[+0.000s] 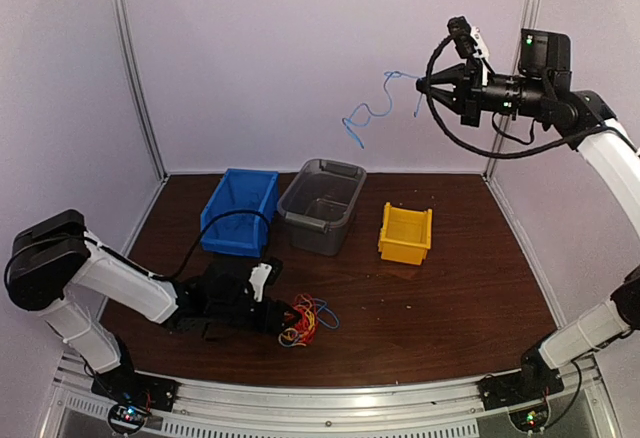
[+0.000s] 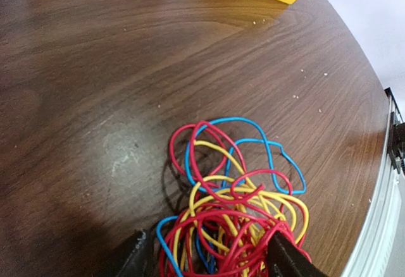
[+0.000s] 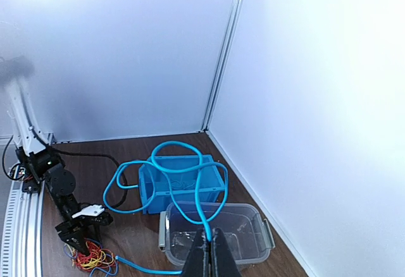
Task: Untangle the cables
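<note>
On the surface (image 2: 95, 100), left claw (image 2: 212, 258): stood released, straddling the cables (image 2: 234, 217), which lay dead ahead.
Right claw (image 3: 209, 250): clenched blue cable (image 3: 177, 143) aloft, well apart from them.

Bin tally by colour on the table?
Blue bin: 1
Grey bin: 1
Yellow bin: 1
Total: 3
</note>
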Robot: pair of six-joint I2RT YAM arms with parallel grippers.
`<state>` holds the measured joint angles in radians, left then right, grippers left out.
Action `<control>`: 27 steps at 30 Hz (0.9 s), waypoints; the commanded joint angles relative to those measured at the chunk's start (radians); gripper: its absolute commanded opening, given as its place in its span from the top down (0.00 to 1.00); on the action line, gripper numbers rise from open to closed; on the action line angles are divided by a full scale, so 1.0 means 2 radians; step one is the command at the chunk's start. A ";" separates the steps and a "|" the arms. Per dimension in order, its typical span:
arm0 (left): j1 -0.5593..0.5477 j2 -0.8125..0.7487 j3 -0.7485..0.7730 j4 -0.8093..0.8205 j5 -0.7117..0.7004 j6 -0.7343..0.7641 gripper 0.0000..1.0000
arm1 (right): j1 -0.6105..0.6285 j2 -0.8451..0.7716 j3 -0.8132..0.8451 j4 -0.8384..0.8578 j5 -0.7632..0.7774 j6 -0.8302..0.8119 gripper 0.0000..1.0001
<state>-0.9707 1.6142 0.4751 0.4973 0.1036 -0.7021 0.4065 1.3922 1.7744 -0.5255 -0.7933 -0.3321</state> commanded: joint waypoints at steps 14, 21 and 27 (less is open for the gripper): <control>-0.004 -0.234 0.073 -0.048 -0.062 0.150 0.23 | 0.050 -0.028 -0.223 -0.009 -0.046 -0.041 1.00; -0.005 -0.130 0.139 0.035 -0.030 0.177 0.22 | 0.072 -0.026 -0.221 -0.010 -0.094 -0.023 1.00; -0.006 0.006 0.210 0.074 -0.044 0.135 0.25 | 0.080 -0.019 -0.204 -0.019 -0.125 -0.009 1.00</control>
<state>-0.9764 1.4914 0.8162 0.5465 0.0147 -0.4023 0.5564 1.3613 1.3262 -0.5602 -0.9718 -0.3763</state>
